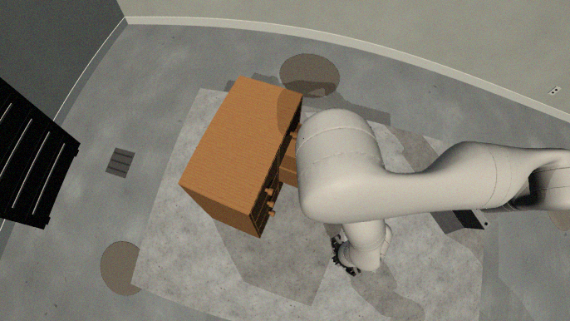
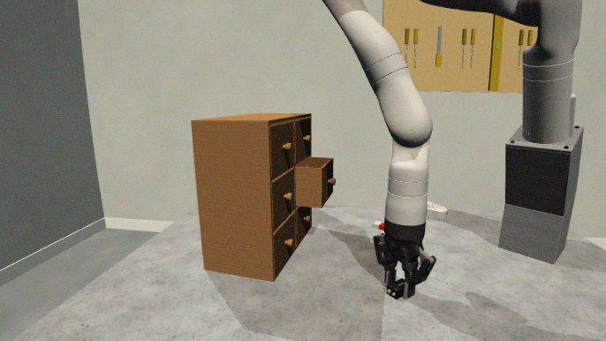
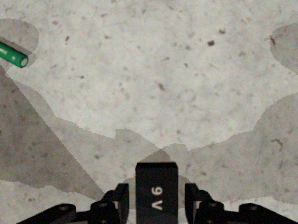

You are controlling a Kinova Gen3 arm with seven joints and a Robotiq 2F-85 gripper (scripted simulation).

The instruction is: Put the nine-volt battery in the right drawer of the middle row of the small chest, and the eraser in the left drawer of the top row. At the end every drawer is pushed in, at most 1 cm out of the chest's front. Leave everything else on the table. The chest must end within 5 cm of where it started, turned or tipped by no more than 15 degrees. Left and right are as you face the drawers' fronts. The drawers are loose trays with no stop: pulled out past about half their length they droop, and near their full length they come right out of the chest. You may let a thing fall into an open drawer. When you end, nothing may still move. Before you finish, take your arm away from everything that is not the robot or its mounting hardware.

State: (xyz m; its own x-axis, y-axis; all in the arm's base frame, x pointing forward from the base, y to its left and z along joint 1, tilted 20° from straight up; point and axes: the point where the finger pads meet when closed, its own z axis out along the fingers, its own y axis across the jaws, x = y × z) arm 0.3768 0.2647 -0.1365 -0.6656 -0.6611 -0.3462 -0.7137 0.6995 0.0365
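Observation:
The chest [image 1: 237, 141] [image 2: 234, 190] stands upright. Its right middle drawer [image 1: 288, 176] [image 2: 309, 185] is pulled well out; the part of its inside that shows holds nothing visible. The left top drawer [image 2: 279, 155] is in. The black nine-volt battery [image 2: 394, 291] [image 3: 156, 175] lies on the floor, away from the chest's front. My gripper [image 2: 400, 284] [image 3: 156, 197] points down with its fingers around the battery, partly open, with a gap on each side in the wrist view. A small red and white thing, probably the eraser [image 2: 381, 225], lies behind the gripper, partly hidden by it.
A green cylindrical battery [image 3: 14, 55] lies at the wrist view's upper left. A white object lies farther back, partly behind the arm. The open drawer juts out between chest and arm. The robot's base block [image 2: 532, 221] stands at the right.

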